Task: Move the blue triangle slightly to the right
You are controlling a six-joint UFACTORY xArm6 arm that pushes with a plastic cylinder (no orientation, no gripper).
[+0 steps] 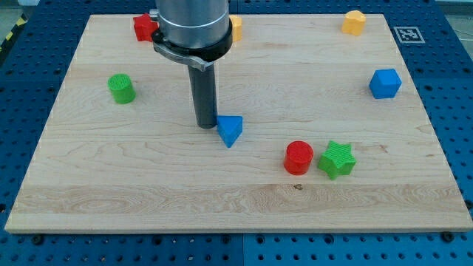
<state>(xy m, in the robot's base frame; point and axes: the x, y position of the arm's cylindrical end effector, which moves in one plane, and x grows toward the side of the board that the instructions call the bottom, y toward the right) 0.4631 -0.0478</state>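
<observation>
The blue triangle (230,130) lies near the middle of the wooden board (236,199). My tip (206,125) stands on the board right at the triangle's left side, touching or almost touching it. The rod rises from there to the arm's grey body at the view's top.
A red cylinder (298,157) and a green star (337,159) lie to the lower right of the triangle. A blue cube (384,83) is at the right, a green cylinder (121,89) at the left. A red block (144,28), an orange block (236,28) and a yellow block (354,22) lie along the top edge.
</observation>
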